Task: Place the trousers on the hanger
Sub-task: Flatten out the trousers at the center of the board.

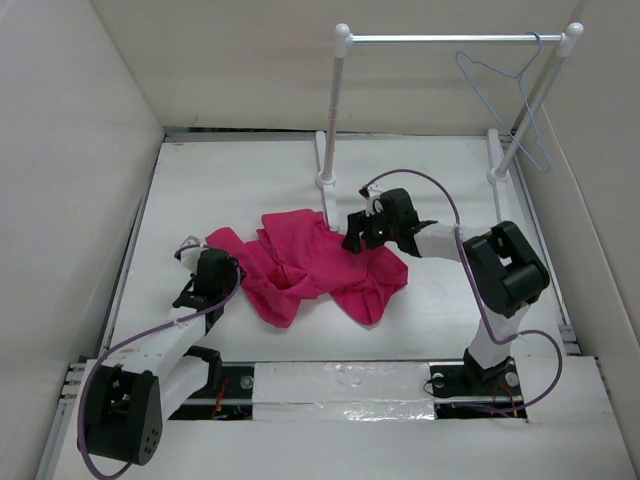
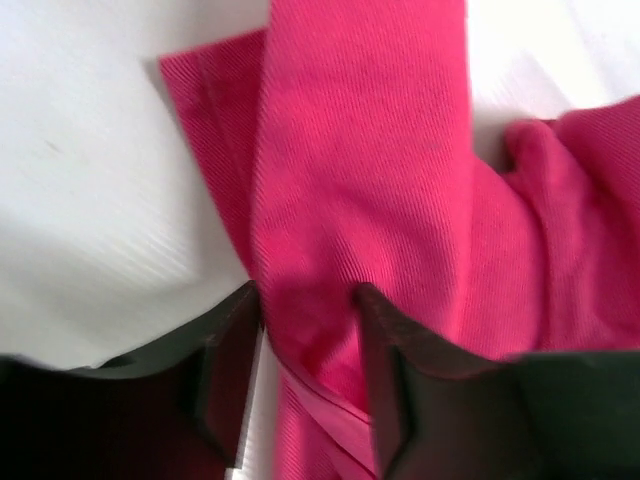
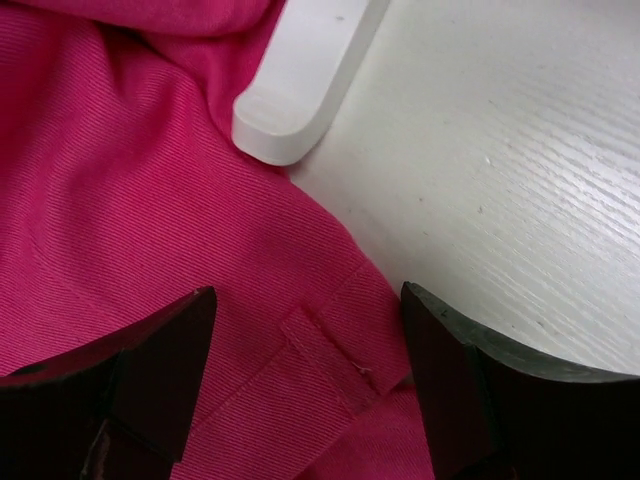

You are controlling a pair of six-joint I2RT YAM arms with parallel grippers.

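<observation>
The magenta-pink trousers [image 1: 310,265] lie crumpled on the white table between the two arms. My left gripper [image 1: 203,252] is low over their left end. In the left wrist view [image 2: 308,330] its jaws stand partly apart, astride a fold of the trousers [image 2: 380,150]. My right gripper [image 1: 352,240] is over their upper right edge. In the right wrist view [image 3: 308,340] it is wide open over the waistband and a belt loop [image 3: 330,360]. The pale-blue wire hanger [image 1: 512,88] hangs from the rack's bar at the back right, far from both grippers.
The rack [image 1: 450,38] has two white posts and a silver bar at the table's back. Its left foot [image 1: 322,165] touches the trousers and shows in the right wrist view [image 3: 300,80]. White walls enclose the table on three sides.
</observation>
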